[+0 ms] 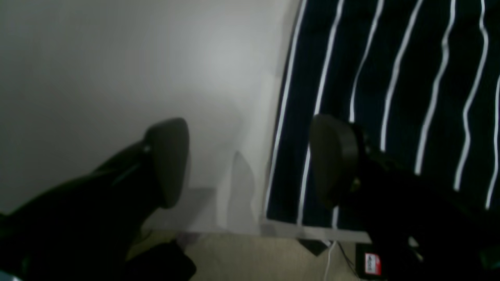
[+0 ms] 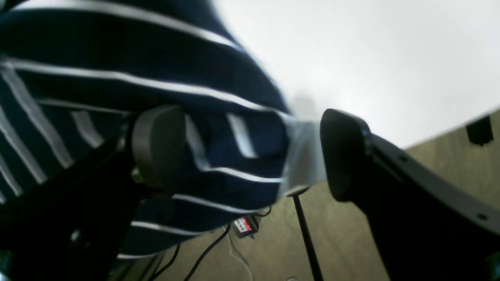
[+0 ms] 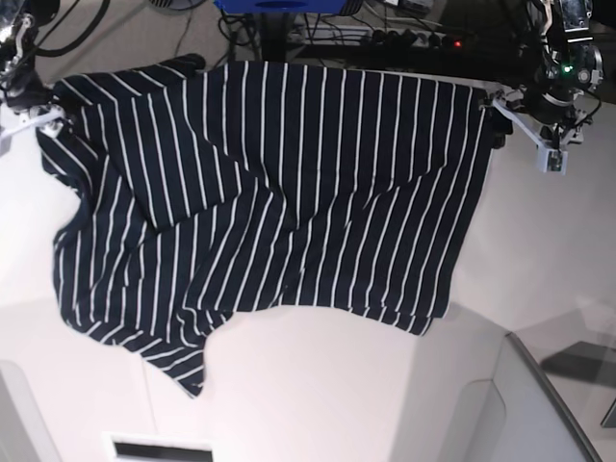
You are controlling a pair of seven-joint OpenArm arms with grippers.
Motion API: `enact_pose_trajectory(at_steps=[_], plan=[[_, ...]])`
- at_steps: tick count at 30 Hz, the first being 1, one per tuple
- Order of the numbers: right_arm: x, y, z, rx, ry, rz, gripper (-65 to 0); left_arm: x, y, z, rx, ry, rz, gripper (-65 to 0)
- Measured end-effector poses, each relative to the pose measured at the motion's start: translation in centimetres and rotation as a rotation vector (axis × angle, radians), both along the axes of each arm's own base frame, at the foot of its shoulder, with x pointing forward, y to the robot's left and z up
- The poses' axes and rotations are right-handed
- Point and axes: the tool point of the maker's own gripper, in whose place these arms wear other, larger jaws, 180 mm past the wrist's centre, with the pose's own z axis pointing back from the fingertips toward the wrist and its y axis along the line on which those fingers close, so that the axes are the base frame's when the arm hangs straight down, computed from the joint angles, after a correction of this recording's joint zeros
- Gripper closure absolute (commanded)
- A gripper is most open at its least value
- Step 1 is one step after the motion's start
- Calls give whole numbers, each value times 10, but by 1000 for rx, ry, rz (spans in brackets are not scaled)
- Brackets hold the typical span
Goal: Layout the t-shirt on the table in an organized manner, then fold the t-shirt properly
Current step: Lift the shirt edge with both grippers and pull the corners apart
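Observation:
The navy t-shirt [image 3: 289, 192] with thin white stripes lies spread over the white table [image 3: 337, 385], its lower edge uneven and one flap folded over near the middle. At the shirt's far right corner in the base view, my left gripper [image 3: 500, 114] is open. In the left wrist view one of this gripper's [image 1: 252, 160] fingers hangs over the t-shirt [image 1: 390, 97] and the other over bare table [image 1: 117, 58]. My right gripper [image 3: 40, 120] sits at the far left corner. It [image 2: 250, 150] is open, with blurred t-shirt cloth [image 2: 117, 58] lying loose between the fingers.
Beyond the table's far edge is beige floor with cables, a thin black pole [image 2: 306, 234] and a small black box with a red label [image 1: 371, 263]. A blue object [image 3: 279, 5] and a power strip [image 3: 414, 38] sit behind the table. A grey raised panel [image 3: 549, 385] shows at lower right.

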Motion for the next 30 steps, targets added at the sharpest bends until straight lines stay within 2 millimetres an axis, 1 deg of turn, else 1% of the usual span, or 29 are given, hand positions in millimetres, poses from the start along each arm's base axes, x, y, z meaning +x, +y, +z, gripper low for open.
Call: enact_pose_trajectory(at_steps=[3,6,8,11,13,16,17,18,22,23,24,25,27,30], plan=[[-7,-7,-3,0,20,23,-489,2,-15,-1,-38,6,-101,-482],[-3,-2,-2,11,8,59,-489,-5,-24,-9,-78,33,-148,-481],[-2,2,-2,20,1,79,-489,-12,-16,-11,-89,34,-96,-479],[0,6,-1,27,-7,111,-489,-20,8,-3,-76,7,-16,-476],[0,6,-2,27,-7,110,-489,-23,15,1,-77,0,-11,-474],[2,6,-2,29,-10,110,-480,-33,19,-9,-88,31,5,-474],[4,6,-1,29,-13,109,-455,-38,19,-13,-94,46,12,-474],[5,6,-1,30,-16,107,-402,-41,20,-16,-99,56,18,-474],[5,9,-3,38,-9,112,-102,-51,19,-20,-108,73,25,-482],[4,10,-3,39,-5,113,-48,-54,17,-21,-112,77,29,-482],[4,10,-3,39,-8,112,-18,-55,16,-22,-116,77,33,-482],[5,10,-3,39,-8,113,-9,-56,14,-24,-123,80,36,-482],[5,10,-3,39,-9,113,-8,-57,9,-26,-134,84,32,-482],[5,10,-3,39,-9,113,-6,-61,10,-32,-143,99,40,-482]])
